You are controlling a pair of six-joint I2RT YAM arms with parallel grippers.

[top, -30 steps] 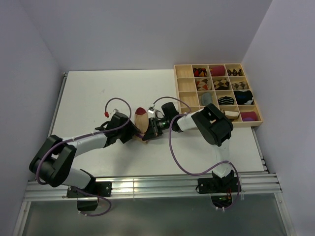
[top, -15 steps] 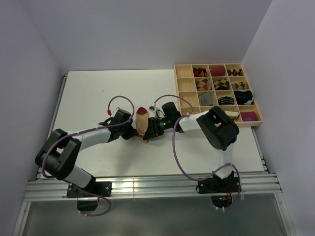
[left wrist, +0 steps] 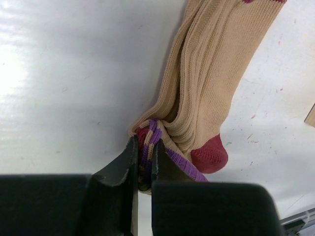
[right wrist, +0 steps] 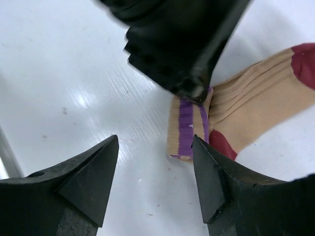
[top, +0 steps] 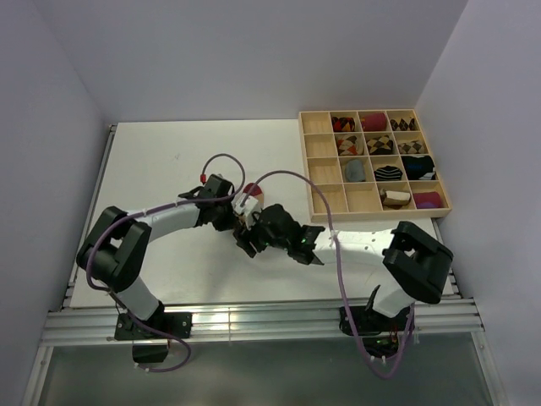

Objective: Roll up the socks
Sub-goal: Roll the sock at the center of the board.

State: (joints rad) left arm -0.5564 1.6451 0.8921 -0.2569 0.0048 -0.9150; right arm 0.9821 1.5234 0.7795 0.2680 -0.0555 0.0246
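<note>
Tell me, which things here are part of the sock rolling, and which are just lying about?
In the job:
- the beige sock with the red heel
- the left claw, pinching its striped cuff
- the right claw, open beside it

Just lying about:
- the wooden tray
- the magenta bundle, black bundle and striped bundle in it

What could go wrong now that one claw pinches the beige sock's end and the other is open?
The left gripper pinches only a small bunch of the beige sock at its striped cuff, so the fabric might slip out under a pull. The right gripper is open and holds nothing, so the sock's free length may drag across the table instead of rolling. The two grippers sit close together and could bump.
</note>
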